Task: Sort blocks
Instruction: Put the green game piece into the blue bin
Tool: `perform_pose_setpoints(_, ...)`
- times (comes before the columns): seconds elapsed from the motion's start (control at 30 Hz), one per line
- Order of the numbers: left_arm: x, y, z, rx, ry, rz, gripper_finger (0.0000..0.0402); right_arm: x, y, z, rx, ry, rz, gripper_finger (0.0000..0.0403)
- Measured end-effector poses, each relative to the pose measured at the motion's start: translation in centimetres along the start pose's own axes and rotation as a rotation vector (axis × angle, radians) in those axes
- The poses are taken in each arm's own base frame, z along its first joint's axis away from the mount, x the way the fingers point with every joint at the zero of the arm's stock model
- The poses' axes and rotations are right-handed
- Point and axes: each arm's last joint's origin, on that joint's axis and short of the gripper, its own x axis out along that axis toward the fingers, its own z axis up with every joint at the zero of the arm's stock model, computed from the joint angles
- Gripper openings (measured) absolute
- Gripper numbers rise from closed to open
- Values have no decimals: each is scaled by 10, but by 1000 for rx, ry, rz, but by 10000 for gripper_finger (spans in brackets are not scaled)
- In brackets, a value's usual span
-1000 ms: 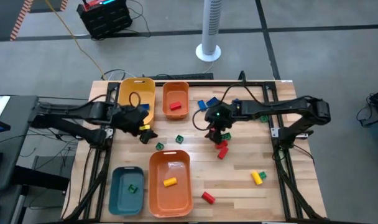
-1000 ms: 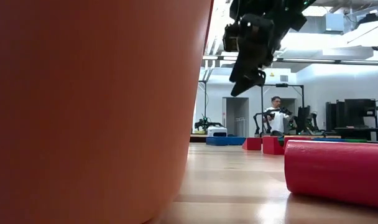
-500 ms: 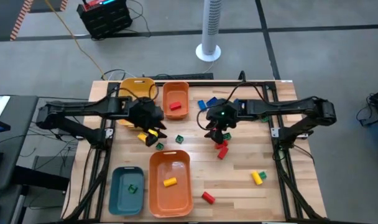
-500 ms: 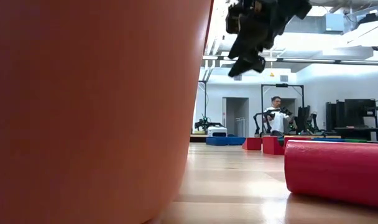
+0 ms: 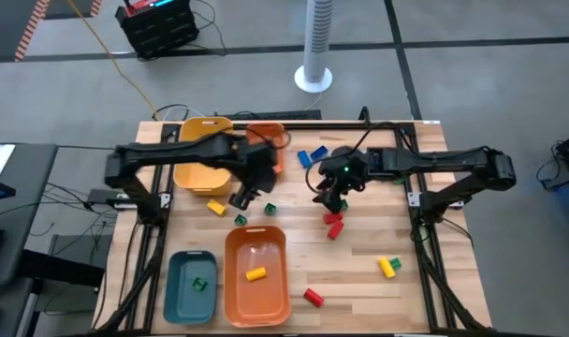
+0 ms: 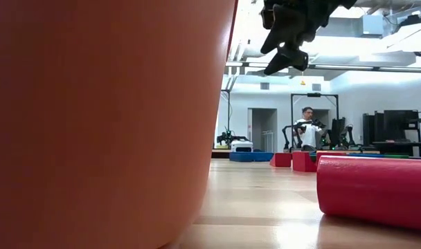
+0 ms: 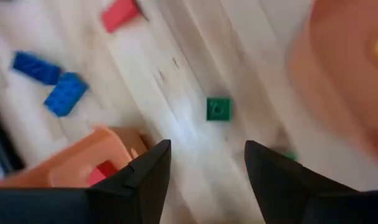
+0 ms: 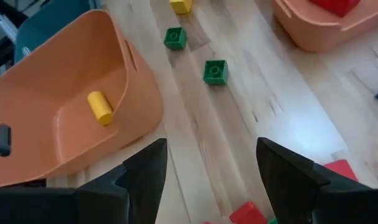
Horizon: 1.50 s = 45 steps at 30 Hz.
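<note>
Small blocks lie scattered on the wooden table (image 5: 425, 234): a yellow one (image 5: 216, 208), two green ones (image 5: 240, 220) (image 5: 269, 208), two blue ones (image 5: 310, 154) and two red ones (image 5: 333, 224). My left gripper (image 5: 244, 197) hangs open above the table beside the small orange bin (image 5: 264, 140). A green block (image 7: 218, 109) lies on the table ahead of its fingers. My right gripper (image 5: 329, 198) hangs open above the red blocks (image 8: 248, 214), with nothing between its fingers. It shows high up in the low view (image 6: 287, 41).
A large orange bin (image 5: 256, 276) holds a yellow cylinder (image 8: 101, 107). The teal bin (image 5: 191, 285) holds a green block, and a yellow bin (image 5: 202, 150) stands far left. More blocks lie near right (image 5: 387, 267) (image 5: 313, 297). A person shows far off in the room (image 6: 308, 128).
My left gripper has swung from beside the yellow bin toward the table's right, past the small orange bin's near end, rolling about its own axis as it went. My right gripper has risen a little above the red blocks. Both stay open.
</note>
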Motion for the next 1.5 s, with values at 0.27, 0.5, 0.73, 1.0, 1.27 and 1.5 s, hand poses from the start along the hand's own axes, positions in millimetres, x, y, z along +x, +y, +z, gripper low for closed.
perform_pose_setpoints(0.27,39,6,9,285,88,-47,196,2,10,-6,-16,-15,-65,260)
perform_pose_setpoints(0.5,65,12,10,280,50,-142,196,1,7,-4,-9,-31,-78,260)
perform_pose_setpoints(0.73,90,10,11,481,84,-202,208,1,4,2,-15,-75,-75,260)
perform_pose_setpoints(1.0,123,4,13,461,141,-284,213,1,5,4,-27,-96,-66,260)
perform_pose_setpoints(1.27,137,-3,19,422,189,-262,214,1,5,4,-28,-97,-65,260)
perform_pose_setpoints(1.5,142,-6,19,441,179,-253,214,1,5,4,-35,-97,-64,260)
